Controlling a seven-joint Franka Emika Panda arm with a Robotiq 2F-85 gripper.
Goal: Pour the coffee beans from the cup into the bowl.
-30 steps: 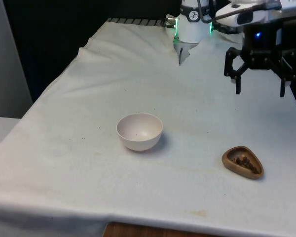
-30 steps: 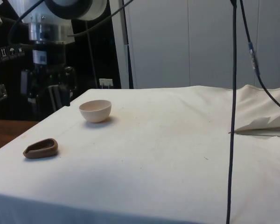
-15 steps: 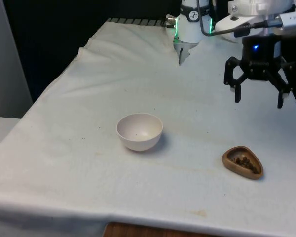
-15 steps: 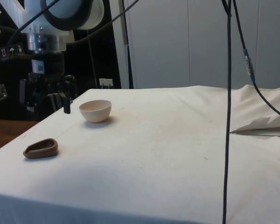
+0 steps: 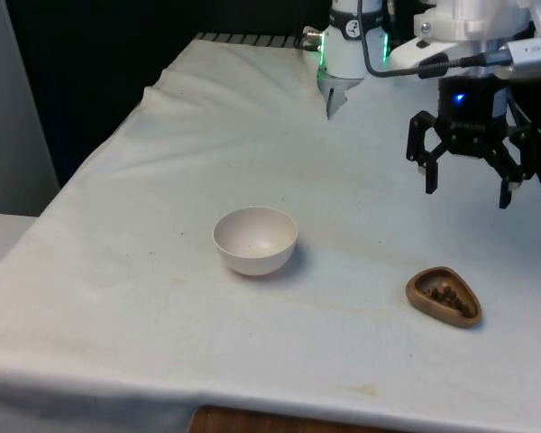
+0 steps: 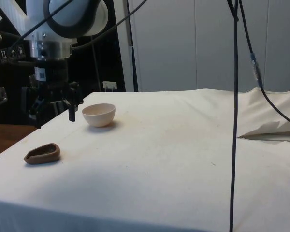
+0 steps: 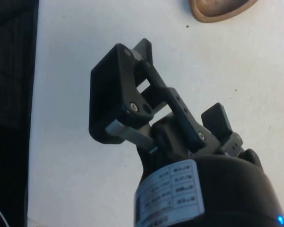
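Cup [image 5: 444,296]: brown, teardrop-shaped, coffee beans [image 5: 448,294] inside, sitting near the table edge at the front view's right.
Gripper [image 5: 463,187]: fingers spread wide, empty, hanging in the air above the cloth, behind the cup and apart from it.
Bowl [image 5: 255,240]: pale, upright, well apart from the cup, toward the front view's left.
Tablecloth [image 5: 162,180]: white, loose, a few wrinkles.
Risk: low, slanted cup wall, easy to tip or shove on a careless descent; beans scattered before reaching the bowl.
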